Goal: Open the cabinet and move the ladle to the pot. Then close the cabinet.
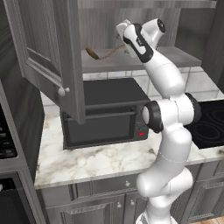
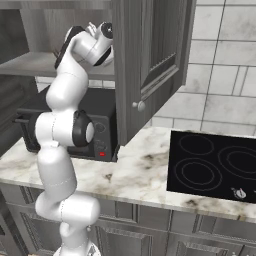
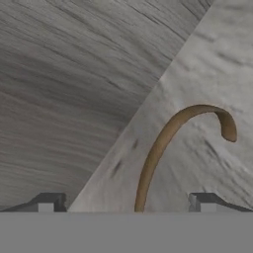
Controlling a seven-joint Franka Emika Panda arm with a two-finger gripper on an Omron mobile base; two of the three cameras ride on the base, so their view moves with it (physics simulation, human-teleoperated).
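Reaching into the open cabinet (image 1: 48,57), the tool (image 3: 126,202) is spreading wide, a fingertip at seven and one at five o'clock, so the ladle (image 3: 163,143) lying on the shelf (image 1: 175,54) runs between them, not yet gripped.

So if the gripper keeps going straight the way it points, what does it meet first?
Probably the slim brown curved ladle, lying between the open gripper's fingertips on the grey cabinet shelf; the wood-grain back wall lies beyond, though depth is unclear.
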